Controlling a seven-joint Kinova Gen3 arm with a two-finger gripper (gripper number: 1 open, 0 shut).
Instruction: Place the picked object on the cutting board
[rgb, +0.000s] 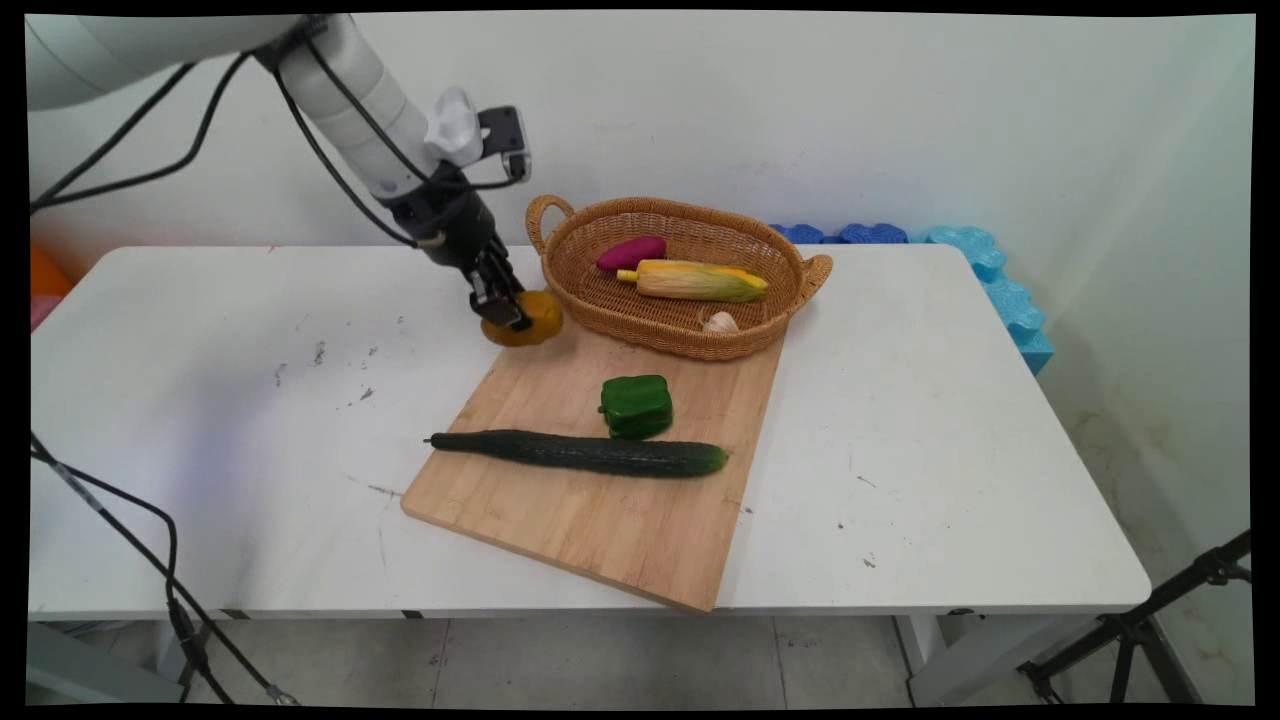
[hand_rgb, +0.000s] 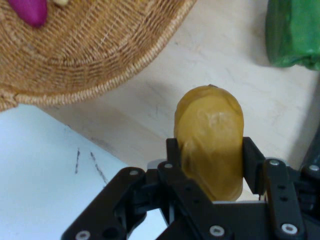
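The smooth yellow-brown potato-shaped vegetable (rgb: 527, 318) sits just left of centre in the main view, at the far left corner of the pale wooden cutting board (rgb: 600, 480), and low in the middle of the hand view. The black two-finger hand (rgb: 503, 304) is closed on it, a pad (hand_rgb: 253, 165) pressed against each flank, so it is gripped across its narrow width. Its underside hangs clear of the board.

Doing this well, as I judge it, means keeping the squeeze steady: the skin looks slick and rounded, so it could slip out if the grip loosens or the wrist tilts. Any travel should be gentle and clear of the rim just beside it.

That rim belongs to the oval woven wicker basket (rgb: 600, 305) with two loop handles, immediately to the right, which holds a purple sweet potato (rgb: 631, 252), a yellow corn cob with green husk (rgb: 700, 281) and a small pale garlic bulb (rgb: 720, 322). Lower on the board lie a green bell pepper (rgb: 636, 405) and, touching or nearly touching it, a long dark green cucumber (rgb: 585, 453). The board rests on the white worktop (rgb: 200, 420). Blue foam blocks (rgb: 990, 280) line the upper right.
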